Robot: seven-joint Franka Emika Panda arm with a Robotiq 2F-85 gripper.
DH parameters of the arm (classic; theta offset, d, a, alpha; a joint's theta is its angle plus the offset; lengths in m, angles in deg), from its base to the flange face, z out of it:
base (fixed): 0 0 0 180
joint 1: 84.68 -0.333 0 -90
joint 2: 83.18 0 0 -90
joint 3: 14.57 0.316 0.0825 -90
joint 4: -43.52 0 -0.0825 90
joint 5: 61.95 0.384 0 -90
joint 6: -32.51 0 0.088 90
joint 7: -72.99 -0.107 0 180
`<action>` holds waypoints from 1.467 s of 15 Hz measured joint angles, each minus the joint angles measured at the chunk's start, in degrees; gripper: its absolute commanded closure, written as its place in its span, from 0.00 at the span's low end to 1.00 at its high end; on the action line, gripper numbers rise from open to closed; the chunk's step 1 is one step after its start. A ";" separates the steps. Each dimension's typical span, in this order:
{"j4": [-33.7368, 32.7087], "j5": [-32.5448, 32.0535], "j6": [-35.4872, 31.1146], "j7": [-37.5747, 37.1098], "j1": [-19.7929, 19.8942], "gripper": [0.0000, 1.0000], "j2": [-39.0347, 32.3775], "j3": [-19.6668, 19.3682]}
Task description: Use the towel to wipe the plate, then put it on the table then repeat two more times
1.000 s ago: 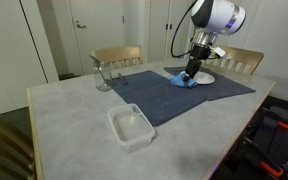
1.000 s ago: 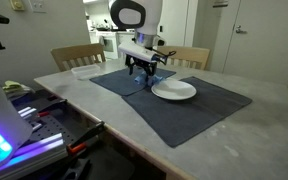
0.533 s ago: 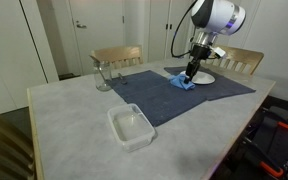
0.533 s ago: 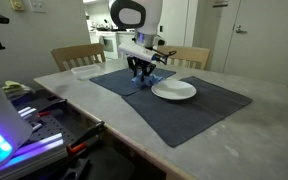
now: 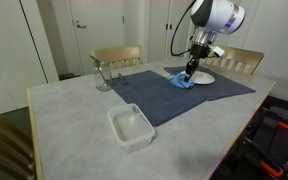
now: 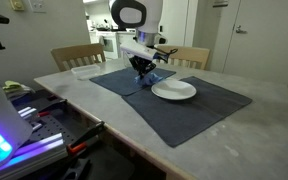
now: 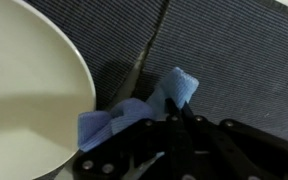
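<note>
One pale marbled table bears two dark-blue mats, with two wooden chairs behind it. On the mats, one white plate. Off the mats, two clear containers. One light-blue towel lies on the mats just beside the plate, pinched in the gripper's closed fingers. White doors line the room.

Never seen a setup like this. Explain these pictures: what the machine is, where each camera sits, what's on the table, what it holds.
The machine is a single robot arm ending in a two-fingered pincer. Two pictures come from cameras standing around the table; the third looks down from the arm's wrist. On the table lie two dark-blue mats, a white plate on them, and two clear containers. The pincer is shut on a small light-blue towel beside the plate.
</note>
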 measured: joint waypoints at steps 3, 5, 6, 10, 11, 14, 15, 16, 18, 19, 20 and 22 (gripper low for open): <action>-0.78 -3.49 0.47 -0.49 -0.12 0.99 0.35 -0.14; -1.78 -8.00 0.89 -2.60 -0.54 0.99 0.64 -0.76; -2.31 -10.31 1.05 -3.86 -0.86 0.99 0.83 -1.24; -4.57 -20.67 1.63 -10.29 -2.53 0.99 1.83 -4.15; -5.23 -23.57 1.76 -12.39 -3.02 0.99 2.15 -5.18; -7.07 -29.75 1.93 -17.48 -3.69 0.99 3.63 -7.45; -7.60 -31.80 2.06 -19.33 -3.89 0.99 4.24 -8.19; -8.08 -34.33 2.46 -21.51 -4.14 0.99 4.85 -9.06; -9.06 -40.69 4.72 -27.06 -4.94 0.99 6.16 -11.28; -9.61 -43.56 6.47 -29.60 -5.30 0.99 6.70 -12.33; -10.15 -46.14 8.33 -31.82 -5.57 0.99 7.30 -13.22; -11.24 -49.88 11.91 -35.16 -5.82 0.99 8.21 -14.34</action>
